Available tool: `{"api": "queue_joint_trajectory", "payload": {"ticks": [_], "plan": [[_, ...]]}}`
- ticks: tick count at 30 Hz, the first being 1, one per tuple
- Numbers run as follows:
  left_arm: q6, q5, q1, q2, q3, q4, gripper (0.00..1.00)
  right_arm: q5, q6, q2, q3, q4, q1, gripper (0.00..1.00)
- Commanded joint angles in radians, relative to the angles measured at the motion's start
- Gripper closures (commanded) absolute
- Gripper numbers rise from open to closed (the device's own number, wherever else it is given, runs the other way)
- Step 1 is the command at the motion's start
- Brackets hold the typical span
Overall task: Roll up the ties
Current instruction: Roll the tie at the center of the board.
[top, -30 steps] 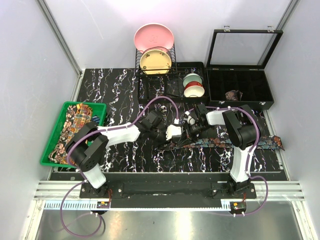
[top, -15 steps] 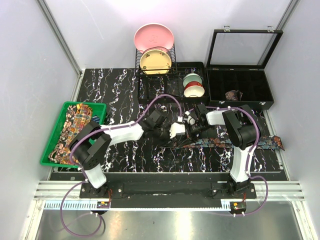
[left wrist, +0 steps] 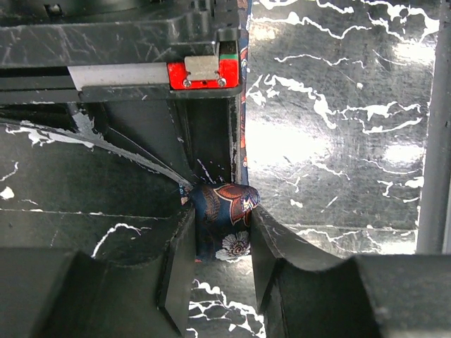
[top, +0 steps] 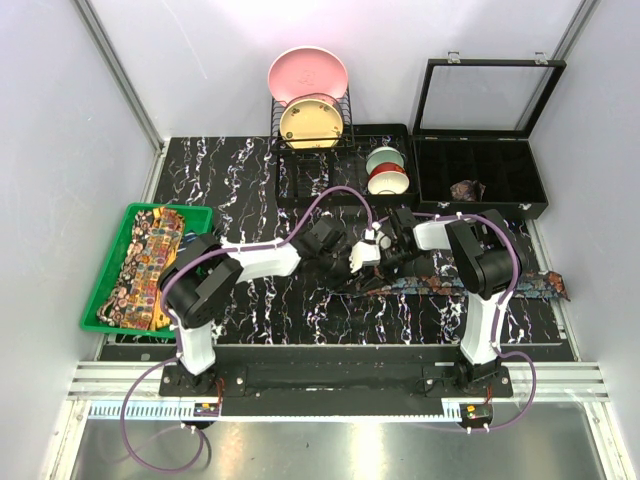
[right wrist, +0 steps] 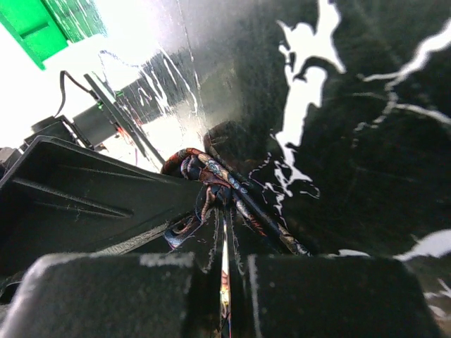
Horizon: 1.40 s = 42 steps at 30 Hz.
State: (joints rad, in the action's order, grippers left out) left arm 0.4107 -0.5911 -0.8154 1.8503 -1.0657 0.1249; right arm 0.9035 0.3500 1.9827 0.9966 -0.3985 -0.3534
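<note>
Dark blue fabric pinched in both pincers: left gripper [left wrist: 220,220] partly closed on the bunched, started coil of the dark blue tie [left wrist: 227,201], fingers [left wrist: 180,246] touching it on either side; right gripper [right wrist: 225,241] pressed together on a thin fold of the same tie, just beside. From there, long axis running right along the near part of the table [top: 250,170], loose tail toward the right edge, nearer the right arm. Coil visible from both wrists, tail only from above. Other ties [top: 150,255] heaped in the green bin [top: 100,305], left.
</note>
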Motion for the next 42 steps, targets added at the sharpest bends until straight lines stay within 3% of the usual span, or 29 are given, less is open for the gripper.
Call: {"api": "queue_joint_trajectory", "payload": {"ticks": [1,8,15,21,28,38,42], "plan": [[0.023,0.023,-0.011,0.076,-0.01,-0.054,0.62,-0.106,-0.02,0.031,-0.013,0.064,-0.001,1.0],[0.097,0.1,-0.028,0.127,-0.028,0.083,0.67,-0.051,0.01,-0.053,-0.046,0.119,0.002,1.0],[0.142,0.208,-0.034,0.162,-0.034,0.18,0.7,-0.026,-0.022,-0.137,-0.021,0.026,0.048,0.75],[0.137,0.198,-0.034,0.187,-0.074,0.225,0.71,0.0,-0.104,-0.203,-0.015,-0.074,0.093,0.72],[0.146,0.189,-0.034,0.194,-0.103,0.265,0.71,0.021,-0.094,-0.196,-0.035,-0.011,0.091,0.65],[0.157,0.174,-0.033,0.191,-0.108,0.277,0.69,0.018,-0.032,-0.088,-0.065,0.144,0.085,0.69],[0.154,0.172,-0.03,0.187,-0.114,0.283,0.68,0.012,-0.037,-0.085,-0.067,0.141,0.083,0.98]]}}
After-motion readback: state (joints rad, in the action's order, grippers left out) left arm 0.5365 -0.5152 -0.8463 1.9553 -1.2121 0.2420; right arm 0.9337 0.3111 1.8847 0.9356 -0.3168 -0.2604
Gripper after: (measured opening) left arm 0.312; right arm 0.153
